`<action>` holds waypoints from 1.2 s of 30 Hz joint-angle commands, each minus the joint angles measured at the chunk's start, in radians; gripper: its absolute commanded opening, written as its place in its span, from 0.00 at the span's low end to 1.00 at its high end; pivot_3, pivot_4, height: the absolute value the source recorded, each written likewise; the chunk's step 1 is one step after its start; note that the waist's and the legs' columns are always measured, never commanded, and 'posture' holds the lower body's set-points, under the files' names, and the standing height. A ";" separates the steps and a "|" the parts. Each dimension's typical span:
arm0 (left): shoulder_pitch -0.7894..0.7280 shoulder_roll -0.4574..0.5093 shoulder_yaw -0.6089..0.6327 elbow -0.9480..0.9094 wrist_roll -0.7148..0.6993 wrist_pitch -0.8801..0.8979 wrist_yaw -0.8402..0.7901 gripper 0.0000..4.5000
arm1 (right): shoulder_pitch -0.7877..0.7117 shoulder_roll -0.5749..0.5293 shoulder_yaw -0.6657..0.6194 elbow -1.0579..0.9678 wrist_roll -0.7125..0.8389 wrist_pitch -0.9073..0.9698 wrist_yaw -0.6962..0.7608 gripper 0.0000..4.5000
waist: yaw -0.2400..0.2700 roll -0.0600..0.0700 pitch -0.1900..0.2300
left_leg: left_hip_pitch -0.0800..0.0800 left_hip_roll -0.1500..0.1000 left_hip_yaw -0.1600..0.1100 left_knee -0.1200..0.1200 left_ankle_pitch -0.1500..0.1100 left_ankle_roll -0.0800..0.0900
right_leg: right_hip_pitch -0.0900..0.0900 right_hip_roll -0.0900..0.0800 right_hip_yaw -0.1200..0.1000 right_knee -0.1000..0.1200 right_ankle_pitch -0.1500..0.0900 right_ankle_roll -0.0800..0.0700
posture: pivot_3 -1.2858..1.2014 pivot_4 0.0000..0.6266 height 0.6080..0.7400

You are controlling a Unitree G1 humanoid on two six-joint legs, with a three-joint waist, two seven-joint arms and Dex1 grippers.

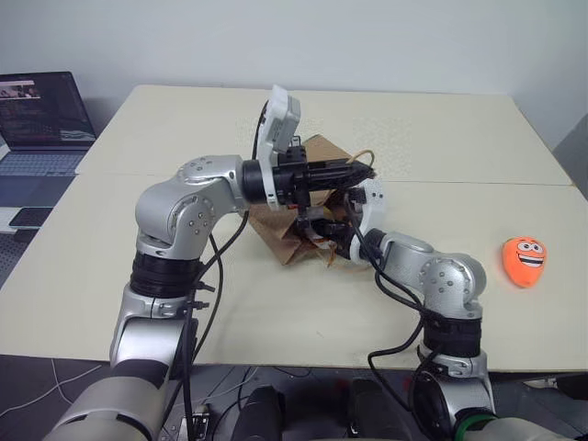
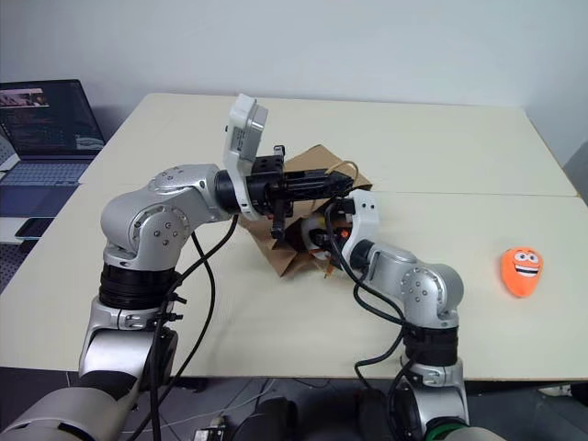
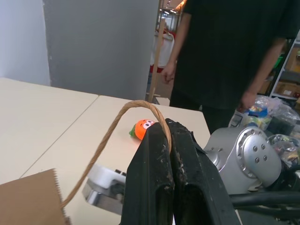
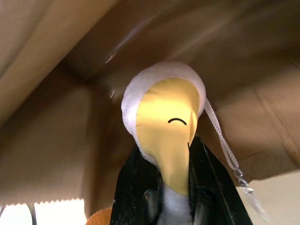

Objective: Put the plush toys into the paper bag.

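Right wrist view, right fingers (image 4: 166, 197) pinching white plush toy (image 4: 166, 117), inside paper bag (image 4: 56, 140)

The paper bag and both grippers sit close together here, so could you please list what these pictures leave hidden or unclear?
- Head views: the paper bag is mostly covered by both arms; its mouth is hidden.
- Head views: the right gripper is behind the left arm and bag.
- Right wrist view: the white plush toy has its lower body hidden by the fingers.
- Left wrist view: the orange plush toy is half behind the left gripper, shut on the cord handle.
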State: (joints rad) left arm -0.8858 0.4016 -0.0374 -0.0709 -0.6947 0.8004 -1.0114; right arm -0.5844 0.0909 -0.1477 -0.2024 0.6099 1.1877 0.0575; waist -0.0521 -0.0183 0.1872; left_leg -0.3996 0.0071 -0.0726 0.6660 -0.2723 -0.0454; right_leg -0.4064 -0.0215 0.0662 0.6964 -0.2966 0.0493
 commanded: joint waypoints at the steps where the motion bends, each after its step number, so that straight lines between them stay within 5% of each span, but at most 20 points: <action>1: -0.006 -0.002 0.014 -0.039 -0.024 0.000 0.007 0.00 | -0.030 0.039 -0.013 0.016 -0.006 -0.101 -0.010 0.03 | -0.002 0.000 0.000 | 0.000 0.000 0.000 0.000 0.000 0.000 | 0.000 0.000 0.000 0.000 0.000 0.000 | 0.52 0.24 1.00; 5: 0.005 0.012 0.006 -0.041 -0.015 -0.004 0.000 0.00 | -0.038 0.057 -0.023 -0.005 0.075 -0.070 0.033 0.03 | -0.004 0.000 0.000 | 0.000 0.001 0.000 0.000 0.000 0.000 | 0.000 0.000 0.000 0.000 0.000 0.000 | 0.52 0.24 1.00; 16: -0.011 0.022 0.016 0.021 0.019 -0.044 -0.008 0.00 | -0.004 -0.116 0.071 -0.028 0.140 0.062 0.170 0.03 | -0.005 0.000 0.000 | 0.000 0.000 0.000 0.000 0.000 0.000 | 0.000 0.000 -0.001 0.000 0.000 0.000 | 0.52 0.24 1.00; 26: -0.009 0.012 0.028 0.015 0.000 -0.034 0.004 0.00 | 0.034 0.016 0.123 0.063 0.006 -0.177 0.097 0.03 | -0.008 0.000 0.000 | 0.001 0.001 0.000 0.000 0.000 0.000 | 0.000 0.001 -0.001 0.000 0.000 0.000 | 0.52 0.24 1.00; 36: 0.004 0.028 0.021 0.027 0.022 -0.048 -0.001 0.00 | 0.075 -0.056 0.170 0.004 -0.067 -0.218 0.110 0.83 | -0.005 0.000 0.000 | 0.000 0.001 -0.001 0.000 0.000 -0.001 | 0.000 0.001 -0.001 0.000 0.000 0.000 | 0.52 0.24 1.00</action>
State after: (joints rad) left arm -0.8769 0.4169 -0.0321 -0.0294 -0.6751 0.7736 -1.0121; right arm -0.5111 0.0456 0.0147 -0.1325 0.5444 0.9704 0.1528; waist -0.0572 -0.0182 0.1871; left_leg -0.3994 0.0079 -0.0735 0.6656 -0.2721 -0.0459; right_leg -0.4066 -0.0206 0.0654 0.6968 -0.2966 0.0493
